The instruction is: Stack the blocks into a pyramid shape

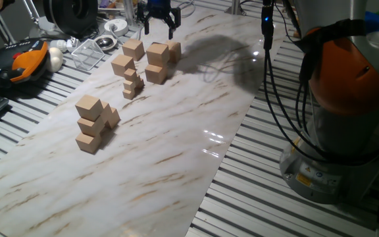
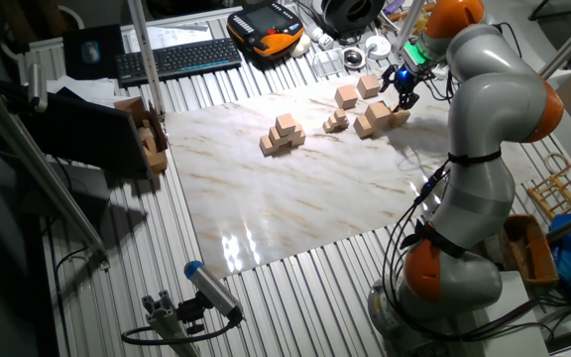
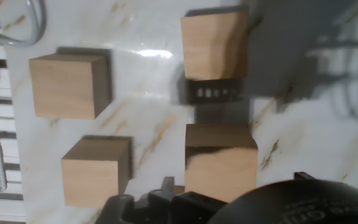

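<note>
So the pincer [image 1: 158, 20] hangs open and empty over the far edge of the worktop [image 1: 176, 131], right above a few loose blocks [image 1: 156, 54]. Nearer the left edge sits a small stepped pile [image 1: 92, 124] of cubes.

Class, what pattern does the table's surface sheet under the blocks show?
White marble sheet with thin tan veins, clearest in the one fixed view, under the blocks.

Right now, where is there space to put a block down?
The marble mat is bare between the small pyramid and the robot base. It is crowded at the far end, where loose blocks cluster below the gripper.
</note>
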`<state>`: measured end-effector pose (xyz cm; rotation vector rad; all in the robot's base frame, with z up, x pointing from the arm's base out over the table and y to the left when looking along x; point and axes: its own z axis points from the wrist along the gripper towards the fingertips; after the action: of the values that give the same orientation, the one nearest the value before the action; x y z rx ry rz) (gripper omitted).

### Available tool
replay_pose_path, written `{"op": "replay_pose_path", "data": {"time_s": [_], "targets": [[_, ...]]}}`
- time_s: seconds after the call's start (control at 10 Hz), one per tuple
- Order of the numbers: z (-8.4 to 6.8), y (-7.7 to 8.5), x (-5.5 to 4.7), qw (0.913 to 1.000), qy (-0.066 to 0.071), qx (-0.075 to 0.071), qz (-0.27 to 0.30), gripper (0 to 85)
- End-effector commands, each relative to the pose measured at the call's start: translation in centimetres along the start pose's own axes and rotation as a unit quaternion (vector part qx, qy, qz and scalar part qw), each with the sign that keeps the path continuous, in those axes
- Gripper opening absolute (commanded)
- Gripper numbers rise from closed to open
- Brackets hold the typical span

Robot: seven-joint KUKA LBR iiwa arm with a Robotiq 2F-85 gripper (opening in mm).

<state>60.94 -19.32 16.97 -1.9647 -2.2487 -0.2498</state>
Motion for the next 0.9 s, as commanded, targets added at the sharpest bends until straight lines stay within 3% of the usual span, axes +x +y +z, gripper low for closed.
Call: {"op": "replay_pose_path", "data": {"time_s": [0.0,0.1,0.2,0.4,0.6,0.8], "targets": [[-0.2,-0.1,-0.2,0.9999,-0.004,0.0,-0.015,51.0],[-0.5,-0.2,-0.5,0.9996,-0.005,0.0,-0.027,34.0],[-0.6,-0.4,-0.8,0.9993,-0.006,-0.001,-0.038,34.0],[-1.0,-0.8,-1.3,0.9982,-0.012,-0.003,-0.059,0.0],[-1.3,-1.0,-1.8,0.9969,-0.032,0.005,-0.072,0.0],[-1.3,-1.5,-2.7,0.9896,-0.068,0.006,-0.127,0.0]]}}
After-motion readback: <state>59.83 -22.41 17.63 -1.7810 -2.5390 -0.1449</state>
